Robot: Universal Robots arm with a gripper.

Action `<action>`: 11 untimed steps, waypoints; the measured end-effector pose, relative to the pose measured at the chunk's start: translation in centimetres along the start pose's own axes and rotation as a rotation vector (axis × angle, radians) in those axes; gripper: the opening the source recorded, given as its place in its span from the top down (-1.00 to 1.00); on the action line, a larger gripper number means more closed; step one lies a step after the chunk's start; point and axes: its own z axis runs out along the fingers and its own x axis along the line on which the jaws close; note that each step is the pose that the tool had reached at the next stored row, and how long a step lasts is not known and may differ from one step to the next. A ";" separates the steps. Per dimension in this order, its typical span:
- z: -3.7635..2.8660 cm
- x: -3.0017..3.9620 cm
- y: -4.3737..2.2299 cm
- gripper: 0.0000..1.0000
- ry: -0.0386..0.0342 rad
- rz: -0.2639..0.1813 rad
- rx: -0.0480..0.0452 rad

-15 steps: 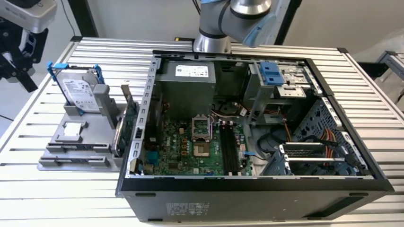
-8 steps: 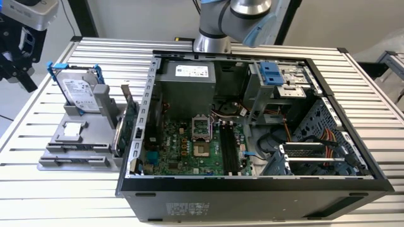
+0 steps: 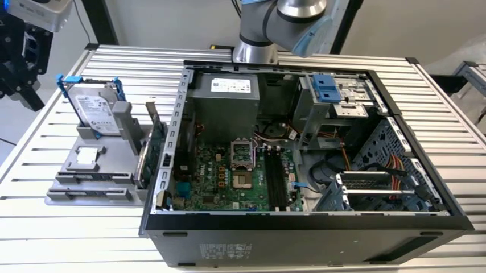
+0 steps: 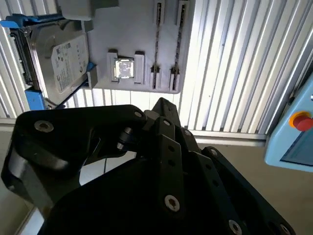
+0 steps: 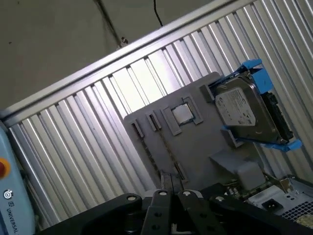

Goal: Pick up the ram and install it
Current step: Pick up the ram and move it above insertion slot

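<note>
The ram is in view at this moment. My gripper hangs beyond the table's edge at the exterior view's far left, above and apart from the grey parts holder. In both wrist views its black body sits in the foreground, with the holder past it. Narrow slots run along the holder. Long dark memory slots lie beside the processor socket on the motherboard in the open computer case.
A silver hard drive in a blue frame stands on the holder, next to a small square chip. A green expansion card stands between holder and case. A blue pendant with a red button lies off the table.
</note>
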 end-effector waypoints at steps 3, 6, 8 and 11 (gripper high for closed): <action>0.00 0.00 0.00 1.00 0.0015 -0.027 -0.0005; 0.00 0.00 0.00 1.00 0.0029 -0.053 -0.0010; 0.00 0.00 0.00 1.00 0.0039 -0.070 -0.0014; 0.00 0.00 0.00 1.00 0.0055 -0.097 -0.0019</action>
